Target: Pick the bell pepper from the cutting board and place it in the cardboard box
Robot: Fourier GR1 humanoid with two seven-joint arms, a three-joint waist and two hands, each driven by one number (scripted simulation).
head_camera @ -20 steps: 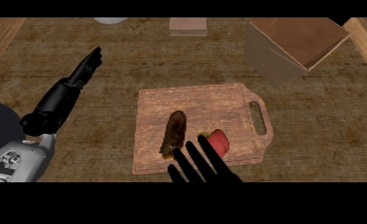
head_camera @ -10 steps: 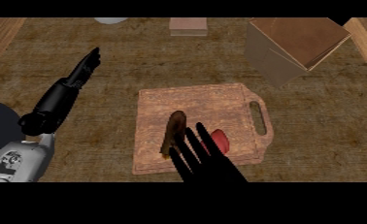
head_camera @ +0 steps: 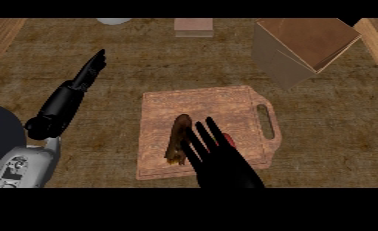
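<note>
Covering most of bell pepper on cutting board, right hand fingers spread, left hand straight-fingered at left

Your left hand is all black, long and slim, with a rounded black wrist. Behind it, your left forearm is light grey with small dark markings. Your right hand is also black.
</note>
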